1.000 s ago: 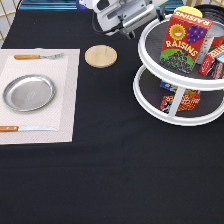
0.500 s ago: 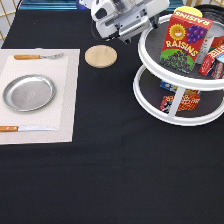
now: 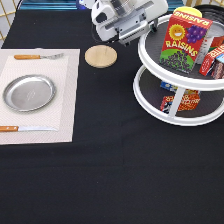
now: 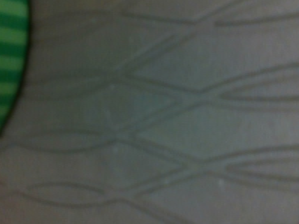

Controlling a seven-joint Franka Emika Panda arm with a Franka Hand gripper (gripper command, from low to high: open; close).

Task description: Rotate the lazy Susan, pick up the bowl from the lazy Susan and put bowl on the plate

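You see the gripper at the upper middle of the frame, its white hand tilted toward the upper left edge of the lazy Susan and almost touching its top shelf. Its fingers are apart. You cannot pick out a bowl for certain, so its direction from the hand cannot be given; a raisin box crowds the top tier. The plate lies empty at the left, well apart. Your wrist view shows mostly grey mesh close up, with a green striped object at the left edge.
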